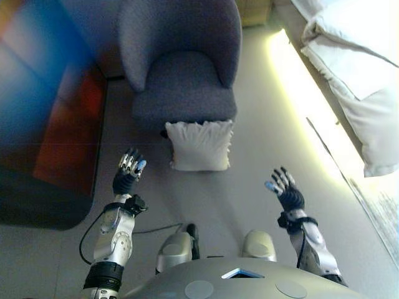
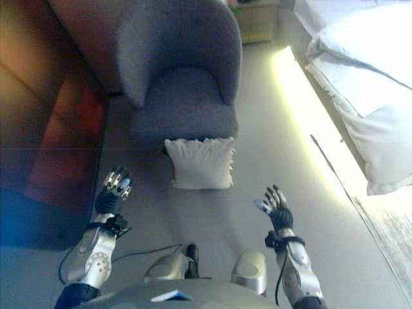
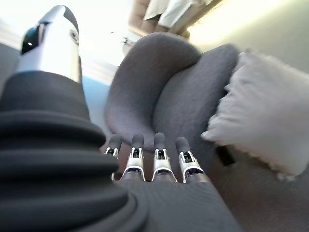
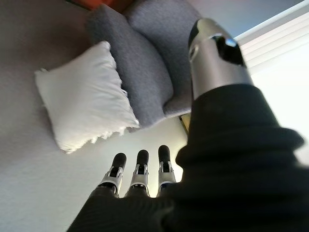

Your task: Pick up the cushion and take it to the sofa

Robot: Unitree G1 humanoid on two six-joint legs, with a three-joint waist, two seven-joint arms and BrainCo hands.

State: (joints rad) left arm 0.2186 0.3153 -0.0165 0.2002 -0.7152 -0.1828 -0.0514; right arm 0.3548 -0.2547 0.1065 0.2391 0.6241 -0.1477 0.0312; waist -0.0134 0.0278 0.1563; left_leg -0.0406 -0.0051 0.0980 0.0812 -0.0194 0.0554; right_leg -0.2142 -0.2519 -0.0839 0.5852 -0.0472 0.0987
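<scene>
Head views: white cushion [image 1: 200,146] stands on the floor [image 1: 249,187] against the grey armchair [image 1: 184,62], likely the sofa meant. Left hand [image 1: 127,174] and right hand [image 1: 285,190] flank it, apart.

Wrist views: fingers straight, both empty. Approach step; next, close both on the cushion.

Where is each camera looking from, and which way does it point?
Left eye view: on the head, looking down at the cushion leaning on the grey armchair; both arms show, left hand and right hand open.
Right eye view: beside it, same scene.
Left wrist view: along the left hand's fingers toward armchair and cushion.
Right wrist view: along the right hand's fingers, same pair.
All four share cushion and armchair.
</scene>
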